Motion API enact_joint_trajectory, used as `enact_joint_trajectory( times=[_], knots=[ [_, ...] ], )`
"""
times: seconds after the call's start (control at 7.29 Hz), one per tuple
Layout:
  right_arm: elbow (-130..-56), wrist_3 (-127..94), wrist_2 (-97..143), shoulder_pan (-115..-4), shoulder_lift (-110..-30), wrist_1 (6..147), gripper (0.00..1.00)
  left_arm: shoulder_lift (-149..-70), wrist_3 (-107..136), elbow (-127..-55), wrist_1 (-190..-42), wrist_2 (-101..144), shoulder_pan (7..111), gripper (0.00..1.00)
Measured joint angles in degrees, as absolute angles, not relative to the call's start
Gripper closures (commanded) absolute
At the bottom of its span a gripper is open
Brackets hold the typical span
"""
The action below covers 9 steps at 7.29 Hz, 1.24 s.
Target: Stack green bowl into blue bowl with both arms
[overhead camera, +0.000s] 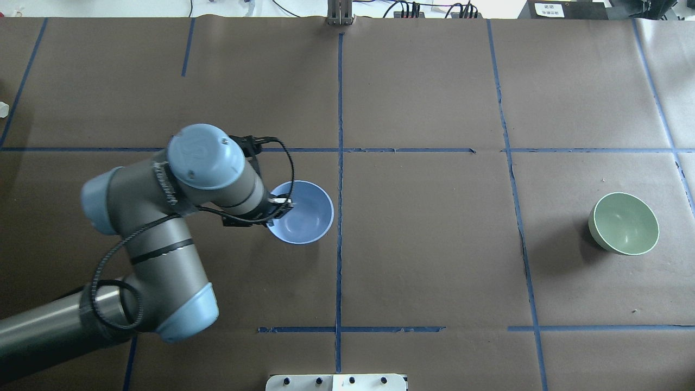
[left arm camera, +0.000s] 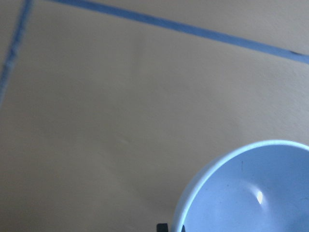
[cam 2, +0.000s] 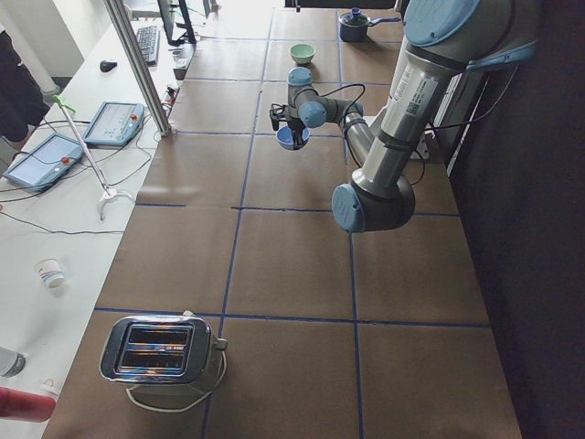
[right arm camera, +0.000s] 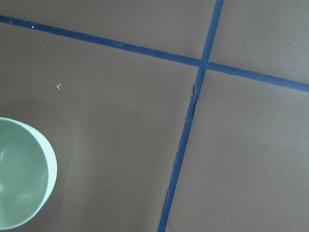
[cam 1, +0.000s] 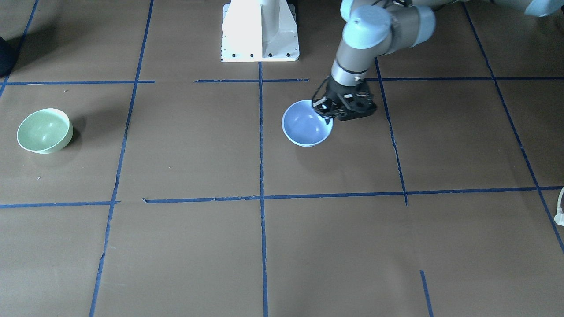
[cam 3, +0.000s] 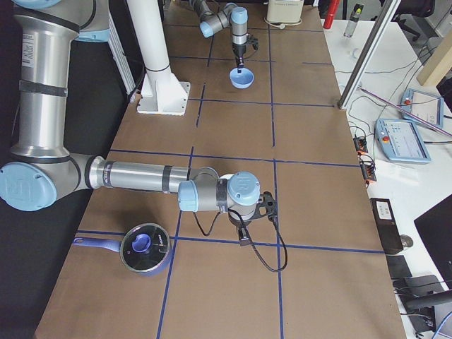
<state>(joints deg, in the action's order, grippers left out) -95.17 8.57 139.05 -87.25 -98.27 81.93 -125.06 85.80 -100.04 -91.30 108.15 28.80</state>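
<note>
Blue bowl [cam 1: 304, 125] by centre line [cam 1: 261, 132], left gripper [cam 1: 328, 110] pinched narrow on its rim. Green bowl [cam 1: 44, 130] well apart on robot's right, nearer right gripper [cam 3: 267, 206], low-left in its wrist view; finger state there unreadable. Needs right-arm pickup

My table [cam 1: 335, 246] is covered in brown paper, ruled into squares by blue tape lines [cam 1: 261, 145]. A pale mint-green round glossy bowl [cam 1: 44, 130] sits upright toward my right end, well apart from the periwinkle-blue round glossy bowl [cam 1: 306, 124] near the middle; whether that one rests on the paper I cannot tell. My white metal pedestal base [cam 1: 260, 31] stands at my edge. A chrome two-slot toaster [cam 2: 163, 351] sits at my left end, a lidded blue-handled saucepan [cam 3: 144, 248] at my right.
</note>
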Motion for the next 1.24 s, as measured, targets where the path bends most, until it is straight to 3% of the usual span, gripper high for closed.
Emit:
enact_joint_trajectory(
  times=[0.27,0.41,0.69,0.96,1.24],
  knots=[
    [-95.22,7.51,139.41,-87.17,-98.21,80.63,0.0,-130.77,88.18,-94.21,-92.91,106.45,26.72,0.98],
    [-95.22,6.84,139.43,-87.14,-98.06,79.78,0.0,-131.69,88.33,-92.33,-94.07,105.76,26.3,0.92],
    [-95.2,5.42,139.47,-87.05,-97.35,79.21,0.0,-132.14,88.13,-90.47,-95.09,105.27,25.98,0.0],
    [-95.29,4.67,139.56,-86.95,-96.9,79.11,0.0,-131.61,83.87,-91.43,-94.22,105.31,26.38,0.0],
    [-97.28,-3.32,139.48,-84.83,-95.45,79.03,0.0,-127.13,73.22,-99.79,-87.02,108.96,30.22,0.0]
  ],
)
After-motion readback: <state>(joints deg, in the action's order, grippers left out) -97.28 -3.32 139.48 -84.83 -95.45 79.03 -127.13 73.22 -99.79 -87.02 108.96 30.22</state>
